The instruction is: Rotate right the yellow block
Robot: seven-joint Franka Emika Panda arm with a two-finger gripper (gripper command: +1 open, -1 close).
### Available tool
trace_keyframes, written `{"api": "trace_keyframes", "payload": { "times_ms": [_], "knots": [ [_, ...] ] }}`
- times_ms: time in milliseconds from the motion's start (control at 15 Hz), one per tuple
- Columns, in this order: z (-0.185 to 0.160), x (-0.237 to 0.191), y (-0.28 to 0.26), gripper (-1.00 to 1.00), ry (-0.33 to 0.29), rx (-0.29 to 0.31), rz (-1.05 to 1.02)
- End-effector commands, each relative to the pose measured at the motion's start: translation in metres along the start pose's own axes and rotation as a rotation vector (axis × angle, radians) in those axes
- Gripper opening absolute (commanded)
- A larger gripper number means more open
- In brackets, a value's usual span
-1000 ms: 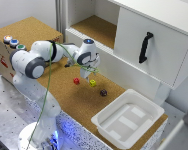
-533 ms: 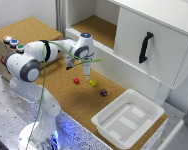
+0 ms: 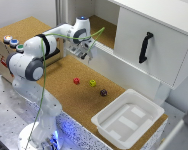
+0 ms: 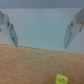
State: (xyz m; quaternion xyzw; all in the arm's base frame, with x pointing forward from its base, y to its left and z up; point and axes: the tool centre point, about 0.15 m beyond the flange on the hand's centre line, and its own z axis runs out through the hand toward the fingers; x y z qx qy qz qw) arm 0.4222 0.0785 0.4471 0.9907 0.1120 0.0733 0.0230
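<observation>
Cork-topped counter [image 3: 49,80], white cabinet [image 3: 149,45] with a black handle [image 3: 145,47] along its far side. Arm reaches over the counter; hand [image 3: 87,51] hangs in the air, well above the surface and clear of everything. Wrist view shows both fingers [image 4: 12,30] spread wide, nothing between them.

White tray [image 3: 125,117] sits further off from the hand, beyond the blocks.

Three small blocks on the cork, below and a little beyond the hand: small red block [image 3: 76,80], yellow block [image 3: 93,83] next along, small dark block [image 3: 103,92] past that. All apart, none touching. In the wrist view the yellow block [image 4: 61,78] lies at the frame's edge, not under the fingers.

Handling, my guess: yellow block looks rigid, very light, smooth-faced. Likely to skid or tip if nudged off-centre. Best taken across two opposite flat sides, fingers low, squarely over it, then turned.

Writing: none legible. Coloured buttons [image 3: 13,43] on a box behind the arm; any marks there are too blurred to read.
</observation>
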Motion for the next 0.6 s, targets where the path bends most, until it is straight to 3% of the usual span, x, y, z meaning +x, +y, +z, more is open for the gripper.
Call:
{"api": "trace_keyframes", "payload": {
  "times_ms": [0,267,467,533],
  "knots": [
    [-0.07,-0.01,-0.082,1.0,0.049,0.149,-0.369],
    [-0.121,-0.029,-0.171,1.0,0.101,0.306,-0.682],
    [-0.141,-0.04,-0.24,1.0,0.086,0.277,-0.829],
    [-0.146,-0.042,-0.269,1.0,0.081,0.243,-0.871]
  ]
}}
